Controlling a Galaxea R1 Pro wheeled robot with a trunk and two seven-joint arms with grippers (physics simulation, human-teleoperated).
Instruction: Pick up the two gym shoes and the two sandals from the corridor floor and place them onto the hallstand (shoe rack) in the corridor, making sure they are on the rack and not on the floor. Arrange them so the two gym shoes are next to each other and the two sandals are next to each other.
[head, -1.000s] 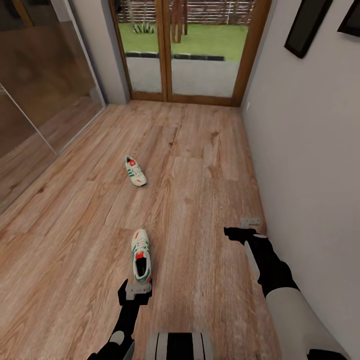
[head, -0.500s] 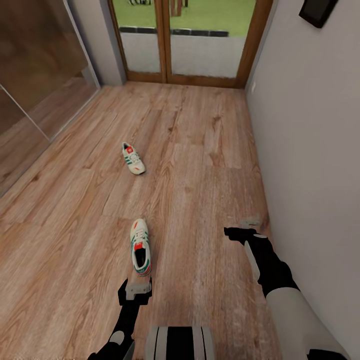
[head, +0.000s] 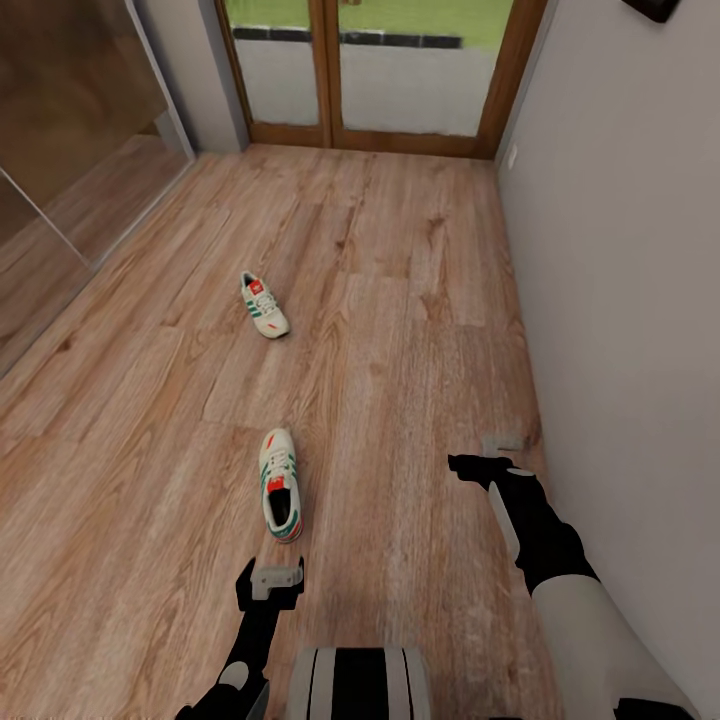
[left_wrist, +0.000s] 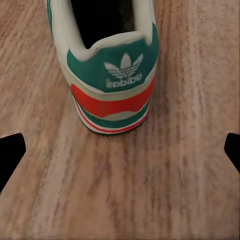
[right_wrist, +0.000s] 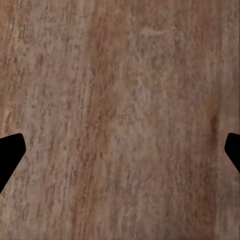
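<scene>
A: How do the arms stand?
B: The left gripper (head: 268, 578) hangs wide open behind the near sneaker (head: 279, 484) on the floor (head: 400, 340); the right gripper (head: 497, 448) is wide open too.
A: Any writing?
B: The heel (left_wrist: 112, 80) shows a trefoil logo; its letters read "adidas". The second sneaker (head: 264, 305) lies well apart.

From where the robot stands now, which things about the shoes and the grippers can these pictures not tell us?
- Near gym shoe: left wrist view cuts off its toe at the frame edge; only the heel shows.
- Far gym shoe: too small in the head view to read its laces or inside.
- Left gripper: head view looks down on its mount, so finger spacing is unclear there.
</scene>
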